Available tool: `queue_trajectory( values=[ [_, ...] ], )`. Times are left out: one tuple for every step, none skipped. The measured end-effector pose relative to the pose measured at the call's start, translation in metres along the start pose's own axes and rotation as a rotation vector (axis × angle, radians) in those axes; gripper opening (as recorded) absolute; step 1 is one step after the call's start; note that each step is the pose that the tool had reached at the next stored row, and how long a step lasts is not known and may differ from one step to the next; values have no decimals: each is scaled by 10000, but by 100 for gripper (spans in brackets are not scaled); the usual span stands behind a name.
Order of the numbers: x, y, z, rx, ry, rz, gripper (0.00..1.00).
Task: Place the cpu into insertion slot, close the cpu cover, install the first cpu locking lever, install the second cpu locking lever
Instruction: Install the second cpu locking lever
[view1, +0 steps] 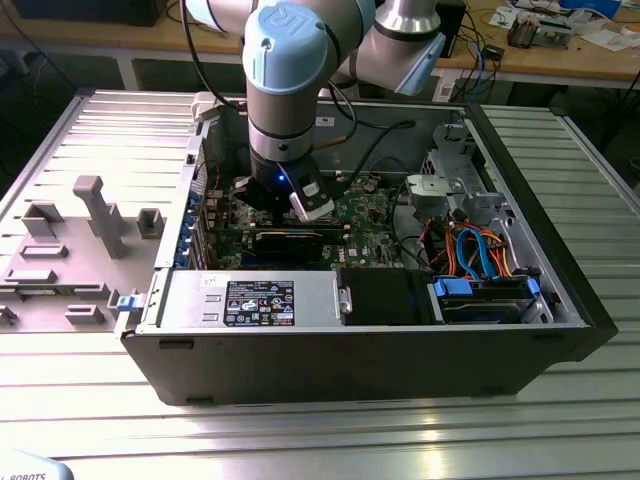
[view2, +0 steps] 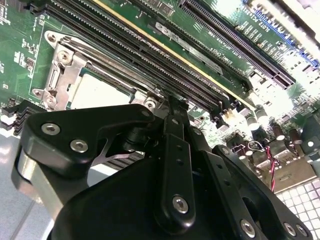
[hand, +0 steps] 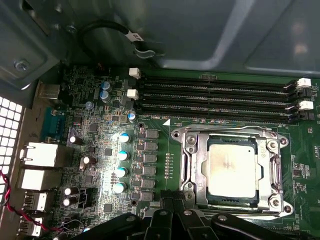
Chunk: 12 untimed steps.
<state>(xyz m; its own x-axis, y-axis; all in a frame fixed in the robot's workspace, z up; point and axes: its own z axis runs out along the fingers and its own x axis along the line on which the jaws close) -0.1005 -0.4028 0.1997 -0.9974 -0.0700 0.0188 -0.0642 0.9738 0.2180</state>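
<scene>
Bright overhead glare, blurred foreground

The cpu (hand: 232, 169), a flat square chip with a silvery-grey top, lies level in the insertion slot (hand: 231, 206), just beyond the pincer's tips in both wrist views. The cpu cover (hand: 196, 167), a thin silvery metal frame, lies flat around it, its window showing the chip's top
</scene>
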Motion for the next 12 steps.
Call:
queue_trajectory(
  values=[
    [0,0,0,0,0,0,11],
    [0,-7,0,-4,-1,-2,11],
    [1,-22,-4,-2,0,-1,11],
    [3,-28,-6,1,0,1,11],
    [2,-28,-6,1,0,1,11],
    [2,-28,-8,-1,-1,1,11],
    [2,-27,-14,-3,0,0,11],
    [2,-25,-21,-5,-1,0,11],
    [3,-21,-38,-5,2,0,11],
    [4,-19,-51,-6,6,0,11],
    [4,-13,-75,-9,13,3,11],
    [6,-9,-94,-10,23,5,11]
  ],
)
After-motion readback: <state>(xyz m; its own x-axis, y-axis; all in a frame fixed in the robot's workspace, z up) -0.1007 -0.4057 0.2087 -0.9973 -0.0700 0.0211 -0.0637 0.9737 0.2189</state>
